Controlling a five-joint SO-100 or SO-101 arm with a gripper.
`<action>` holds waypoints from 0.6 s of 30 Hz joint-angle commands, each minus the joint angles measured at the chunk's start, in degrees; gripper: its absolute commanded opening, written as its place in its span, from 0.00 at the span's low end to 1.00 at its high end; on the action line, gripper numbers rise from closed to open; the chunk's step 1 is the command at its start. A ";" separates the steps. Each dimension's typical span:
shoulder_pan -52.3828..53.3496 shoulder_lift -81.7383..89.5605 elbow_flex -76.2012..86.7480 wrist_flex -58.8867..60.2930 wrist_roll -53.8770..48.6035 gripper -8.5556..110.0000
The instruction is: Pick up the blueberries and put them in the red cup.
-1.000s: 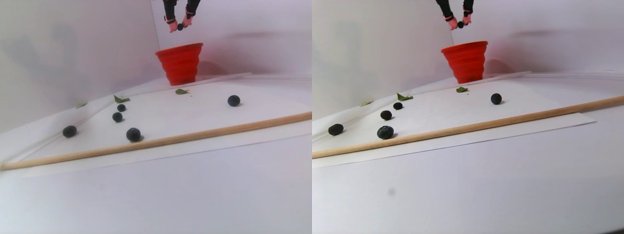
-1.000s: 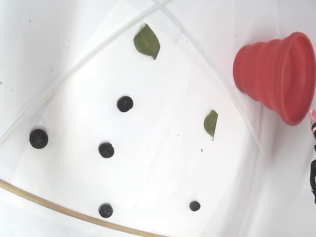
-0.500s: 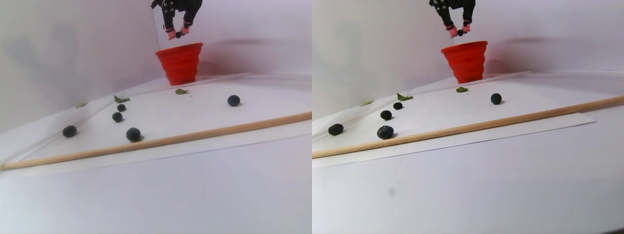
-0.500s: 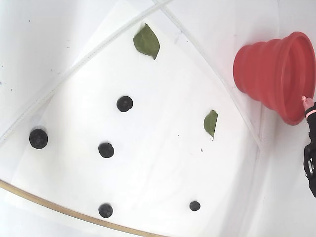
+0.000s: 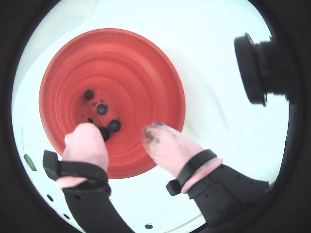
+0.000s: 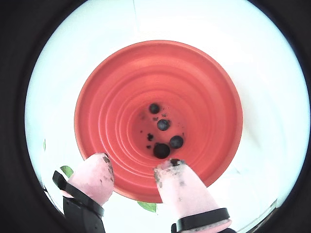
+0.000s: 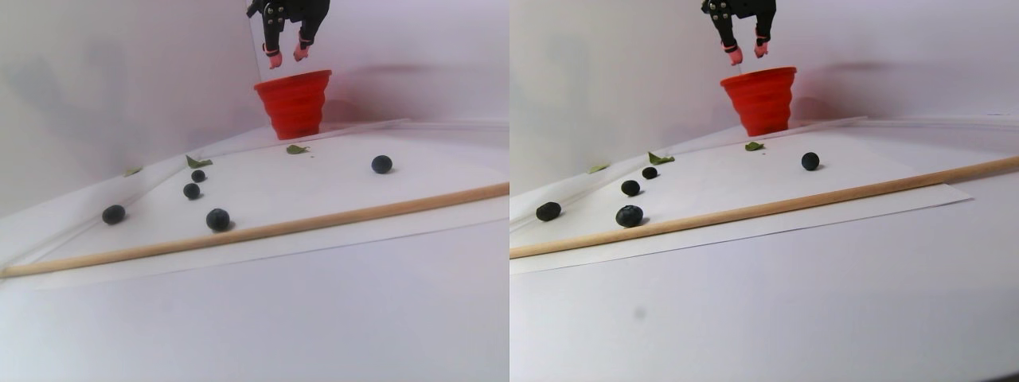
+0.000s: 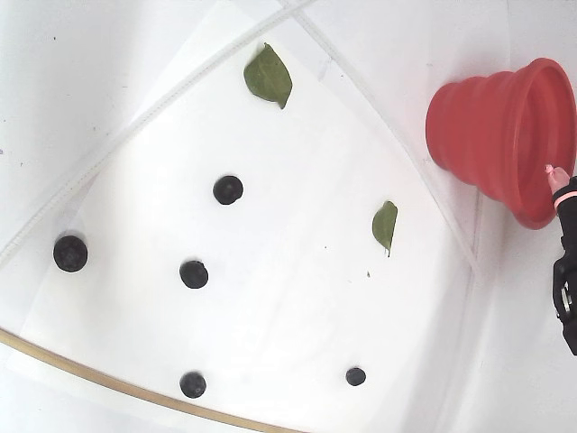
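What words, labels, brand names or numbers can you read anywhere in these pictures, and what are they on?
None: no view shows readable text.
The red cup has only plain ribbed walls.
The pink fingertips of the end effector bear dark smudges, not letters.
The white paper sheet and the wooden rod are unmarked.
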 commanded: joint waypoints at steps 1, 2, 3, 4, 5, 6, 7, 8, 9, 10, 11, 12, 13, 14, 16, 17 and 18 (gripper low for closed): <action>-0.44 8.26 -3.34 2.11 -0.79 0.21; -0.35 9.05 -3.08 2.99 -0.79 0.21; -0.35 9.84 -2.72 3.43 -0.79 0.21; -0.44 10.46 -2.46 3.78 -0.97 0.21; -0.44 10.90 -2.20 4.13 -1.05 0.21; -0.35 11.51 -2.02 4.57 -1.05 0.21; -0.35 12.04 -1.93 5.45 -1.23 0.21; -0.26 12.57 -1.67 6.06 -1.49 0.21; -0.18 13.10 -1.14 6.24 -1.67 0.21; -0.18 13.80 -0.79 6.86 -1.85 0.21; -0.18 14.41 -0.44 7.82 -2.11 0.21; -0.09 15.03 0.09 8.53 -2.37 0.21; 0.00 15.64 0.62 9.05 -2.64 0.21; 0.09 16.17 0.88 9.76 -2.81 0.21; 0.53 16.79 1.23 10.90 -2.90 0.21; 0.79 17.05 1.41 11.34 -2.99 0.21; 1.05 17.31 1.76 11.78 -3.25 0.21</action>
